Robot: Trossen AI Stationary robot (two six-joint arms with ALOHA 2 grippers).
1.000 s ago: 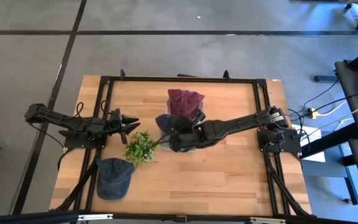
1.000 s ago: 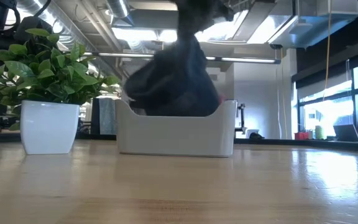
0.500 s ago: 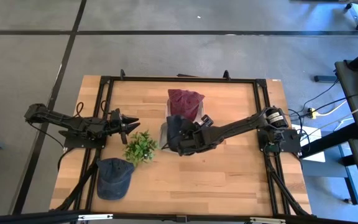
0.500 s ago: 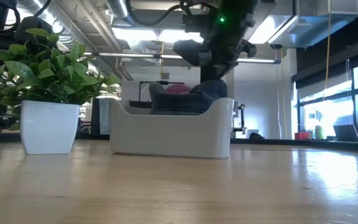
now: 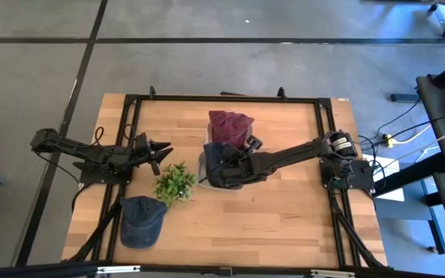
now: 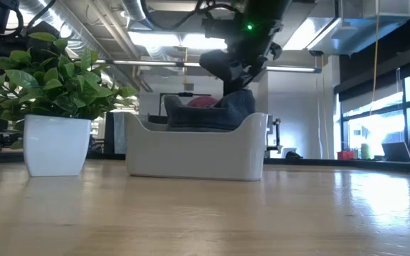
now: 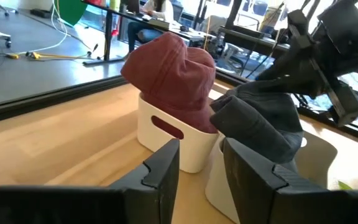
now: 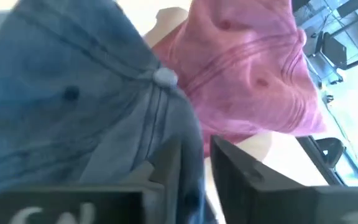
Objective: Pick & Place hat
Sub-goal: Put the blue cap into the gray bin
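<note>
A dark blue hat [image 5: 219, 161] lies in a white bin [image 6: 191, 153] at the table's middle; it also shows in the left wrist view [image 7: 257, 121]. My right gripper [image 5: 243, 158] is over the bin's right side, opening to let go of the hat. A maroon hat [image 5: 229, 126] sits in a second white bin [image 7: 166, 134] just behind. Another blue hat [image 5: 140, 219] lies flat on the table at the near left. My left gripper [image 5: 161, 150] is open and empty at the left, pointing toward the bins. My right gripper is letting go of the dark blue hat's cloth [image 8: 192, 180], beside the crown's top button [image 8: 165, 76]. The fingers [image 6: 239, 71] come slanting down from the table's right. The hat rests in the bin, one part drawn up toward the fingers.
A green plant in a white pot [image 5: 174, 183] stands just left of the bins, between them and the blue hat on the table. A black frame [image 5: 222, 98] runs around the table's edges. The near right of the table is bare wood.
My right gripper has come down and drawn back a little toward the table's right. The dark blue hat, which hung above the bin a second ago, now lies inside it.
</note>
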